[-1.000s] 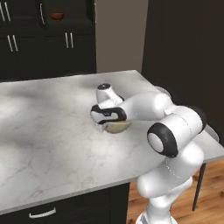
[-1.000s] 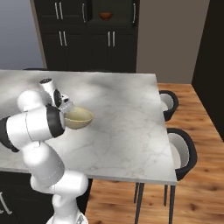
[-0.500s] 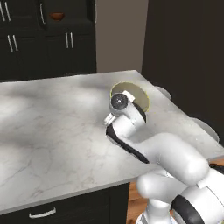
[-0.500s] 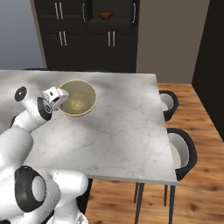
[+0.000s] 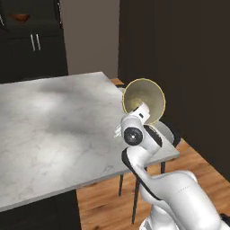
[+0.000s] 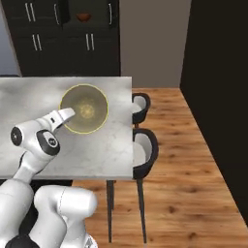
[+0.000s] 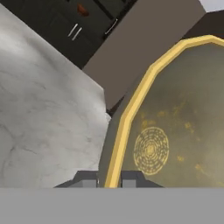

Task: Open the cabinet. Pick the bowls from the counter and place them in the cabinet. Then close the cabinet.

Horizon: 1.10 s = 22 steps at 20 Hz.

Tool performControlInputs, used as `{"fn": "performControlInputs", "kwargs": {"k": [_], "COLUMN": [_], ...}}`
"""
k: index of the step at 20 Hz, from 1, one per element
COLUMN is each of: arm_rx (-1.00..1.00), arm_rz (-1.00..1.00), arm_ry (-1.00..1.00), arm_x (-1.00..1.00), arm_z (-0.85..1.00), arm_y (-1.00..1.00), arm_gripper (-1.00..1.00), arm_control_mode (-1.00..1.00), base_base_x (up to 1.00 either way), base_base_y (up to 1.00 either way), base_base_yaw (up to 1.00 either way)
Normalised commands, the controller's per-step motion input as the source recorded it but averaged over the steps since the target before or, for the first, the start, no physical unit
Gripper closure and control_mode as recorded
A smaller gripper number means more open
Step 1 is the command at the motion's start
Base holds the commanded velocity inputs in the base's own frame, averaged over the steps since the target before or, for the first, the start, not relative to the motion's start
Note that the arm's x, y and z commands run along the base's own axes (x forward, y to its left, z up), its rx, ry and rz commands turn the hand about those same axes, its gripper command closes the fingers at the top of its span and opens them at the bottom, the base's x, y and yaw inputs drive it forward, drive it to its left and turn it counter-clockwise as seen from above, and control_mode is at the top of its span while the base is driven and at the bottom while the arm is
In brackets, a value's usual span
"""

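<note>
My gripper (image 5: pixel 143 110) is shut on the rim of the pale cream bowl (image 5: pixel 144 99) with a yellowish rim. The bowl is lifted clear of the marble counter (image 5: pixel 54 126) and tipped on its side, over the counter's right end. In the right base view the gripper (image 6: pixel 69 113) grips the same bowl (image 6: pixel 86 106) at its left rim. In the hand view the bowl's rim (image 7: pixel 131 109) runs between my fingertips (image 7: pixel 89 178). The reddish-brown bowl (image 6: pixel 83 17) sits on a shelf of the black cabinet (image 6: pixel 99 29), which stands open far behind the counter. That bowl also appears in the left base view (image 5: pixel 19 18).
Two dark chairs (image 6: pixel 145 150) stand along the counter's right edge, over a wooden floor (image 6: pixel 193 160). A tall dark wall (image 5: pixel 179 67) rises to the right. Lower black doors with short white handles (image 6: pixel 89 41) sit under the open cabinet.
The cream bowl has gone up from the counter in my gripper and tipped onto its side. The whole picture has shifted, so the camera has moved with the base.
</note>
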Motion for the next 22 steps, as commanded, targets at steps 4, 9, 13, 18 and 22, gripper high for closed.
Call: {"fn": "performControlInputs", "kwargs": {"k": [4,9,13,18,22], "arm_rx": [0.00,0.00,0.00,0.00,0.00], "arm_rz": [0.00,0.00,0.00,0.00,0.00], "arm_ry": [0.00,0.00,0.00,0.00,0.00], "arm_x": [0.00,0.00,0.00,0.00,0.00], "arm_z": [0.00,0.00,0.00,0.00,0.00], "arm_y": [0.00,0.00,0.00,0.00,0.00], "arm_gripper": [1.00,1.00,1.00,1.00,1.00], "arm_control_mode": [1.00,1.00,1.00,1.00,1.00], "base_base_x": [0.08,0.32,0.56,1.00,1.00], "base_base_y": [-1.00,-1.00,-1.00,-0.69,-0.01], "base_base_yaw": [-0.29,-0.29,-0.25,-0.04,0.02]}}
